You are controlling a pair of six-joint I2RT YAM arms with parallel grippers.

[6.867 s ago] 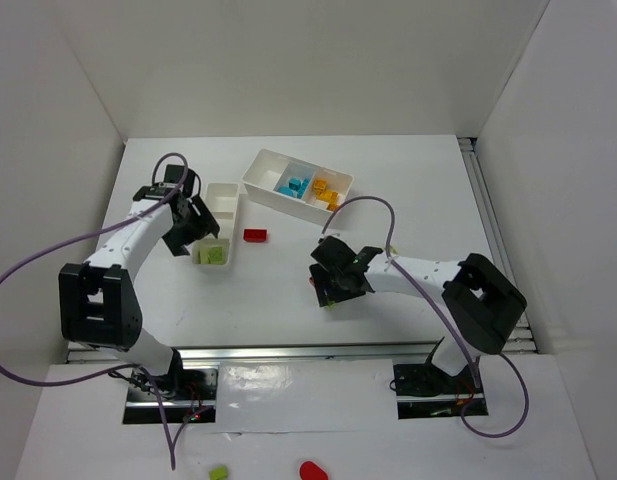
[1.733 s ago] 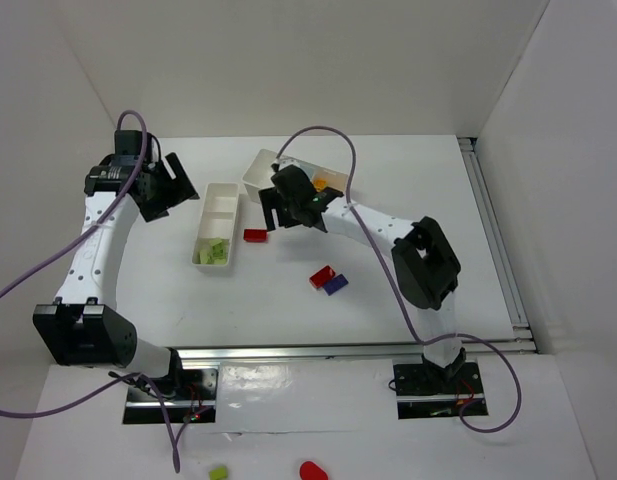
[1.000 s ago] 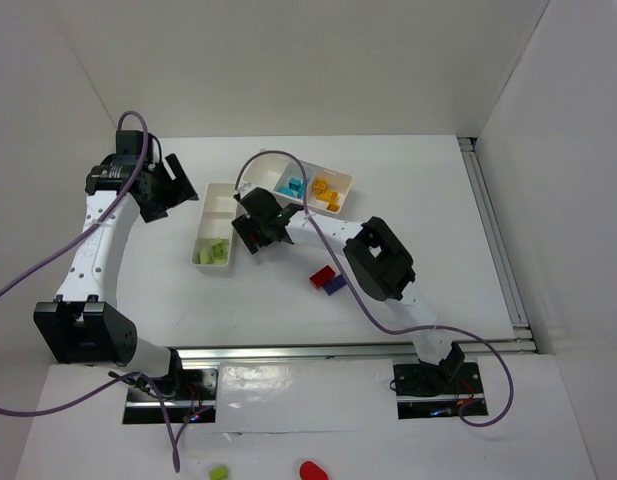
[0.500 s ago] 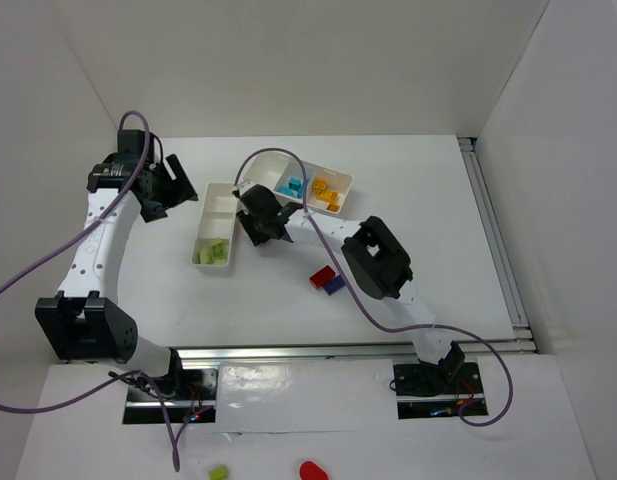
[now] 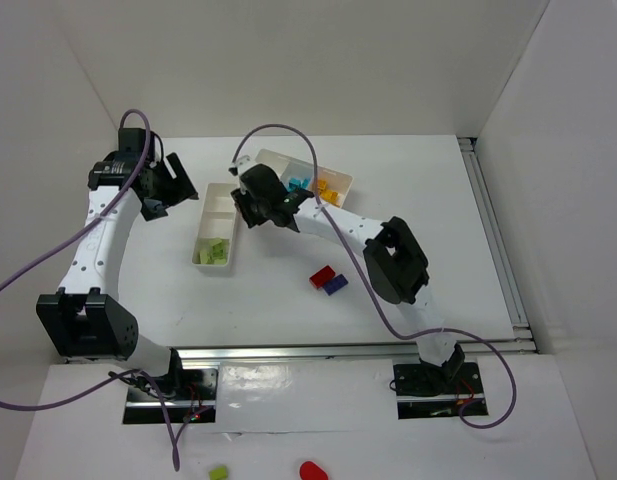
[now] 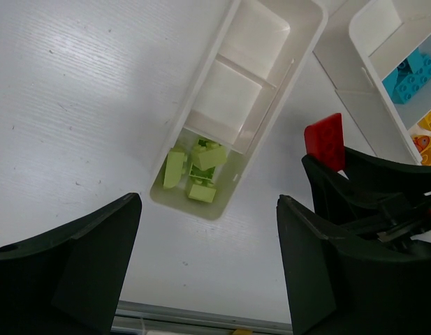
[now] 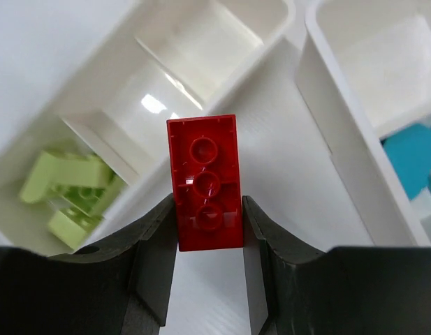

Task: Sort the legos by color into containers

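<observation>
The wider white tray (image 6: 390, 21) sits near the rear edge of the surface (image 5: 428, 200). It holds cyan legos (image 6: 408, 73) and orange-yellow legos (image 5: 330, 190) in neighbouring compartments. Beside it, toward the left edge, the narrower tray (image 5: 221, 200) has lime green legos (image 6: 194, 171) in its nearest compartment. The surface is matte white, with plain white walls (image 5: 308, 60) around it.

The right end effector (image 7: 209, 209) is clamped on a studded red brick (image 7: 205, 181) above the gap between the trays. The left end effector (image 5: 171, 190) hangs wide open and holds nothing. A loose red lego (image 5: 322, 276) and a purple lego (image 5: 335, 286) touch each other mid-surface.
</observation>
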